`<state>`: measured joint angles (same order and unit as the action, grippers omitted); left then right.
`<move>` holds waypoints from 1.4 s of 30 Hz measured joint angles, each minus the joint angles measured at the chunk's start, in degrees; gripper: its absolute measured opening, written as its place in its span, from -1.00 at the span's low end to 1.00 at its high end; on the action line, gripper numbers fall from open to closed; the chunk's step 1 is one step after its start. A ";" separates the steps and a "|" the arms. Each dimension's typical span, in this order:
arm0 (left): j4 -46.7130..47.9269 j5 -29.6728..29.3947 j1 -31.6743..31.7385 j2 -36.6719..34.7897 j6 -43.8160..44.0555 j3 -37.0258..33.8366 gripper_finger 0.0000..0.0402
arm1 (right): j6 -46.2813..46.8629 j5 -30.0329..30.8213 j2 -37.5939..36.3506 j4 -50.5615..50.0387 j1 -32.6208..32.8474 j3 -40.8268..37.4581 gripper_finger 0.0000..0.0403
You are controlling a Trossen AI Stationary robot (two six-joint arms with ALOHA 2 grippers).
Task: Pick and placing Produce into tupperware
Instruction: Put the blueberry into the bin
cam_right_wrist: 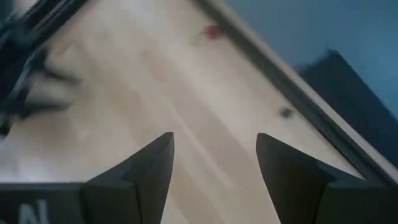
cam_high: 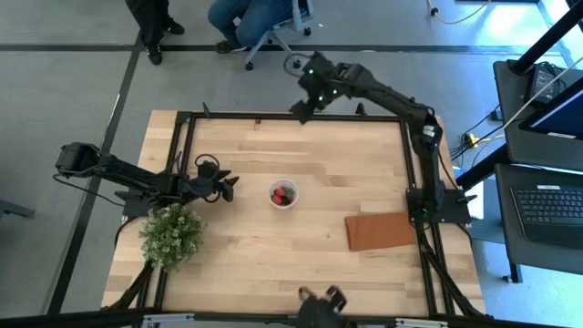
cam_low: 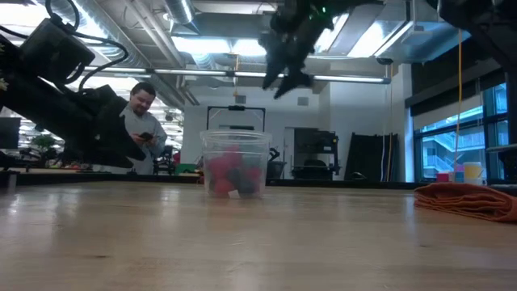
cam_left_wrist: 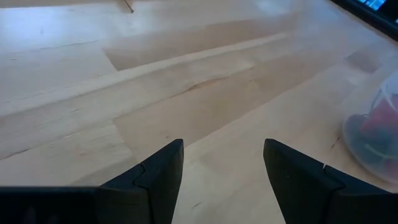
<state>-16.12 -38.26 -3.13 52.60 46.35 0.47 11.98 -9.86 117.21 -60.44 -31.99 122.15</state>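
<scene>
Right tool (cam_high: 298,110) hovers near stray berry (cam_high: 258,121).

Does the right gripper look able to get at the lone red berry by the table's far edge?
Probably yes. The right gripper hangs open above the far edge, the red berry lies on bare wood ahead of it, and nothing stands between them.

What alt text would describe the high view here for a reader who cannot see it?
Overhead view of a wooden table: a small translucent tupperware holding red and dark produce sits near the centre. The left gripper, fingers open, waits just beside it, and the right gripper hovers at the far edge near one stray red piece. A leafy bush and a brown mat lie nearer the front.
</scene>
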 joint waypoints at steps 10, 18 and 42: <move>-0.45 3.88 2.50 0.00 0.08 -0.02 0.07 | 19.25 8.35 0.37 18.34 -4.18 -13.32 0.14; -0.49 5.25 5.27 0.00 -1.91 -0.02 0.07 | 20.44 9.83 6.14 24.92 -3.69 -18.05 0.14; -0.65 11.77 8.28 -0.02 -4.98 -0.01 0.07 | 20.49 12.13 21.66 7.51 -4.37 -0.61 -0.10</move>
<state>-16.78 -26.49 5.15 52.58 41.38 0.46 32.46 2.27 138.87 -52.93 -36.36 121.54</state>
